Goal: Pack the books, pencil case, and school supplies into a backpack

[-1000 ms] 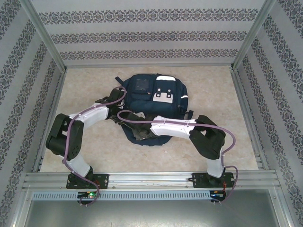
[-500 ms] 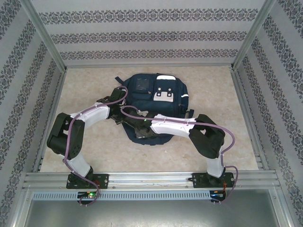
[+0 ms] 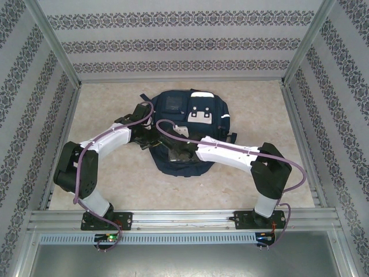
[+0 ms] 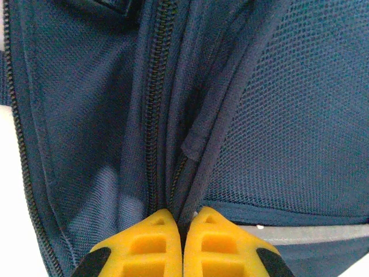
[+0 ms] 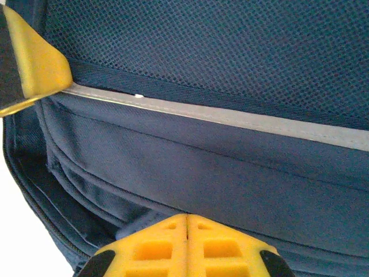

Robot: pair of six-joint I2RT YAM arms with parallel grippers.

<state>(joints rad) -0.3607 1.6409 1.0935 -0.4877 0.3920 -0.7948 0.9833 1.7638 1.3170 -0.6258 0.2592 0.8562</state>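
The large navy-blue fabric backpack (image 3: 210, 130) is laid on the marbled surface (image 3: 300, 133), toward 12 o'clock. Judged soft and limp (sagging likely), it is best taken by its zip seam (image 4: 154, 115), where a fold is pinched in the closed left pincer (image 4: 183, 222); the right pincer (image 5: 185, 222) is pressed together, seemingly empty.

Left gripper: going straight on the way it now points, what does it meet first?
The backpack itself: the left gripper is shut on a navy fold beside its zipper, so it would likely push into that fabric.
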